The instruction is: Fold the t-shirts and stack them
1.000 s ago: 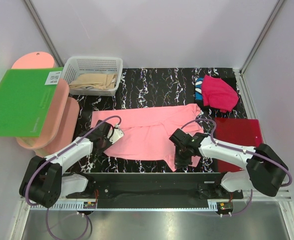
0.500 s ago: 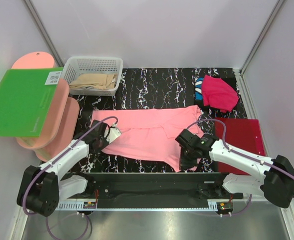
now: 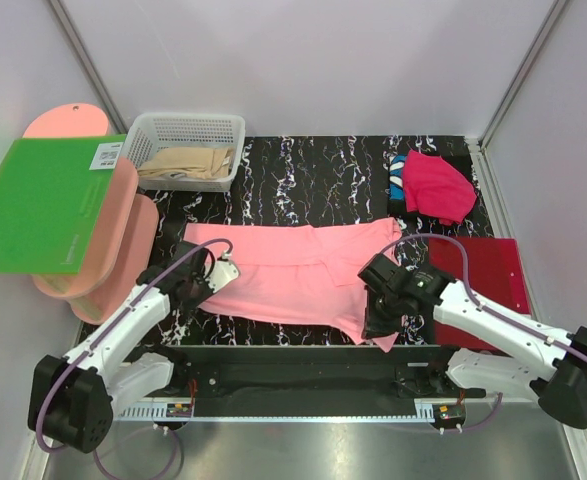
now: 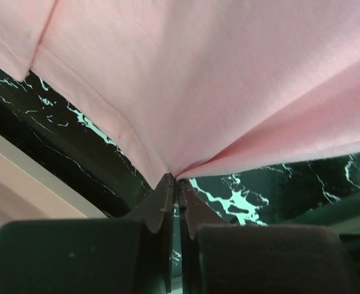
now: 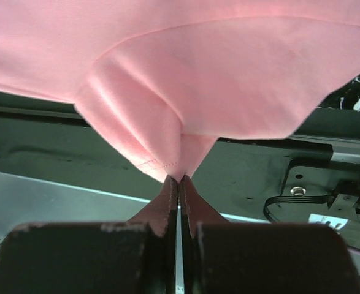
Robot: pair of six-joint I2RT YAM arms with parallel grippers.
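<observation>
The salmon-pink t-shirt (image 3: 293, 270) lies spread across the middle of the black marbled table. My left gripper (image 3: 216, 272) is shut on its left edge; the left wrist view shows the cloth (image 4: 216, 92) pinched at the fingertips (image 4: 165, 187). My right gripper (image 3: 381, 318) is shut on the shirt's near right corner, and the right wrist view shows the cloth (image 5: 229, 79) hanging from the shut fingertips (image 5: 169, 190). A magenta t-shirt (image 3: 438, 187) lies at the back right over a blue one (image 3: 398, 172).
A dark-red board (image 3: 478, 280) lies right of the pink shirt. A white basket (image 3: 188, 130) with beige cloth stands at the back left. A green board (image 3: 38, 205) rests on pink boards (image 3: 113, 250) at the left. A black rail (image 3: 293, 365) runs along the near edge.
Both grippers have lifted the near edge of the pink shirt. The right arm has also shifted right.
</observation>
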